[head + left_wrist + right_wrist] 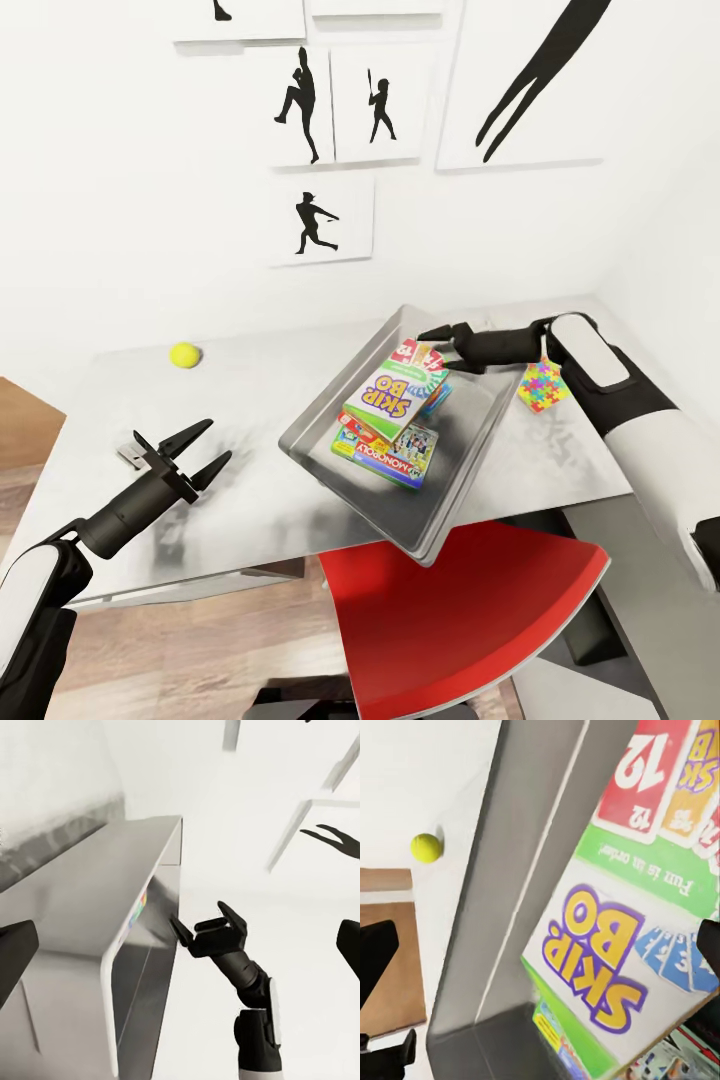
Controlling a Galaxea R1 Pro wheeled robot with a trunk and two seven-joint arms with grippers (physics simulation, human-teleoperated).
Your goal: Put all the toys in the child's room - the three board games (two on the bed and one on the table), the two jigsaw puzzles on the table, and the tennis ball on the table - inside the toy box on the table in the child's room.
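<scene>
Fingers of the left gripper (198,450) stand apart, empty, low over the table (120,400). Beyond it lies one tennis ball (184,354). Off to its right the toy box (330,395) holds three stacked board games (392,420), Skip-Bo on top. The right gripper (432,335) hovers at the box's far rim, its spread unclear; one jigsaw puzzle (542,385) lies under that arm.

Your arms are two-tone: glossy white shells on the upper segments, matte black on the forearms and wrists. Your left claw (196,452) is all black, with two tapered, pointed fingers on a blocky base behind a ribbed cylindrical wrist. Your right claw (432,335) is the same black, on a rounded forearm with a white, black-edged cover. No cables or markings can be made out.
</scene>
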